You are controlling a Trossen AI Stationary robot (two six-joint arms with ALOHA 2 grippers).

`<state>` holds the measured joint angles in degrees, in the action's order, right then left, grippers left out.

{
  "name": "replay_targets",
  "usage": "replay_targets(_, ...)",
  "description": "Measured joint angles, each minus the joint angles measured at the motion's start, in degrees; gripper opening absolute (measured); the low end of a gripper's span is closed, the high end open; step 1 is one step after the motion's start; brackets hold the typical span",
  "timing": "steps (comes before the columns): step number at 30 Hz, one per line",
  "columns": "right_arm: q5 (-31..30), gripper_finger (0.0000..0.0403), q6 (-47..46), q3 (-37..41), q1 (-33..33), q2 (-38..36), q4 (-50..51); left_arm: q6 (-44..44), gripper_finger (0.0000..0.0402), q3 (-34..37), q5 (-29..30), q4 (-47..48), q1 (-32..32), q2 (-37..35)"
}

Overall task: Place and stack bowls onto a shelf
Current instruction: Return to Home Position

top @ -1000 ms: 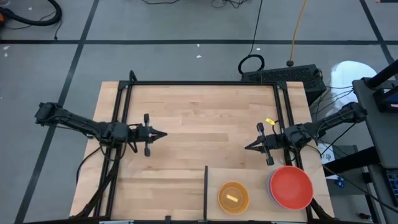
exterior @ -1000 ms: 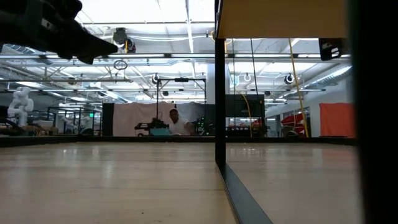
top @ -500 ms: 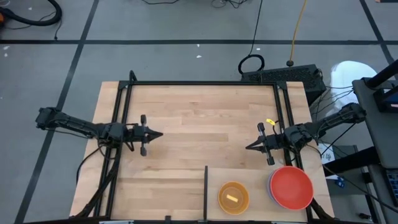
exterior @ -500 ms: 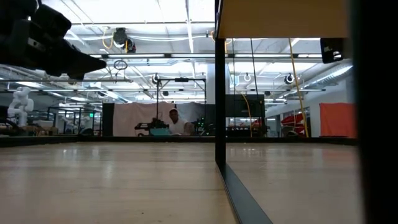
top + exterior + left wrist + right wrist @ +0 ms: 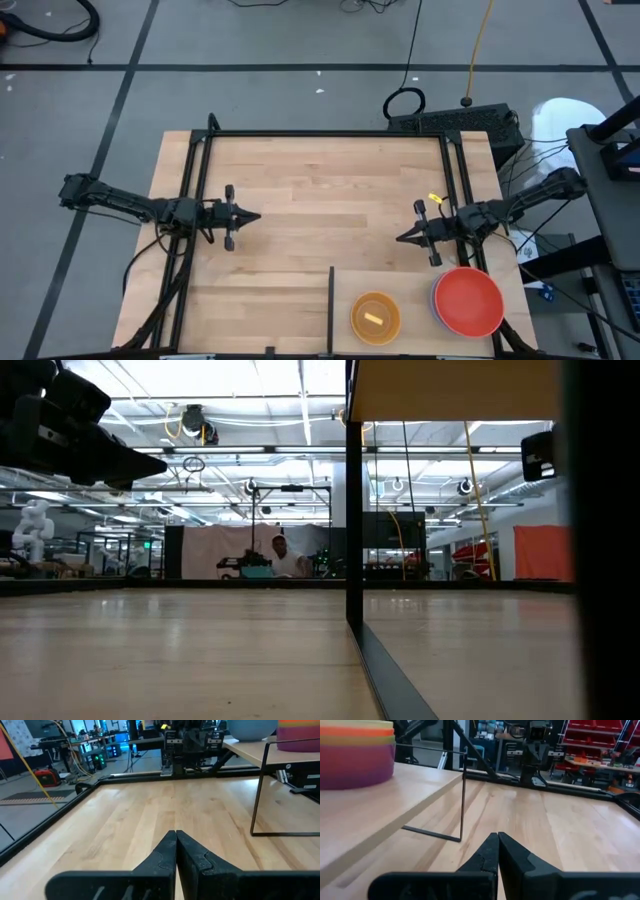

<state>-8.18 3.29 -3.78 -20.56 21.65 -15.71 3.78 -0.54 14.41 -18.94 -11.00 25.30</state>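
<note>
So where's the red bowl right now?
In the high view, the red bowl tops a stack on the shelf at the picture's lower right, beside the yellow bowl and close to the right gripper.

Grey floor [image 5: 300, 40] with dark tape lines surrounds the worktop [image 5: 320, 190]; beyond the worktop, bright ceiling lights [image 5: 225, 380] and a pale curtain [image 5: 205, 550].

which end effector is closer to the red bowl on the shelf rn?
Right. In the high view the right end effector sits shut, close beside the red bowl toward the table's middle. The left end effector, also shut, is over the opposite side of the table, much farther off.
</note>
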Motion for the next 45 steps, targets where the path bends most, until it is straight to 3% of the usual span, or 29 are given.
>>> replay_targets(9, 0.6, 0.0000, 2.5, 2.0, 0.0, -7.0, 3.4, -0.5, 0.0008, 0.0, 0.0, 0.1, 0.0, 0.0)
replay_targets(18, 2.3, 0.0000, 9.4, 2.2, 3.3, -21.6, 12.9, -0.9, 0.0008, 0.0, 0.0, 0.2, 0.0, 0.0)
replay_targets(24, 3.0, 0.0000, 9.4, 2.9, 8.1, -21.6, 13.5, -0.5, 0.0008, 0.0, 0.4, -0.2, 0.0, 0.0)
replay_targets(29, 8.5, 0.0000, 12.5, 2.9, 12.6, -21.5, 13.6, 0.3, 0.0008, 0.0, 0.6, -0.7, 0.1, 0.1)
replay_targets(35, 9.7, 0.0000, 11.9, 2.9, 18.3, -21.5, 14.1, 0.4, 0.0008, 0.0, 0.6, -1.5, 0.1, 0.1)
replay_targets(45, 10.1, 0.0000, 10.9, 2.9, 21.9, -21.4, 14.5, -0.1, 0.0008, 0.0, 0.6, -1.5, 0.1, 0.1)
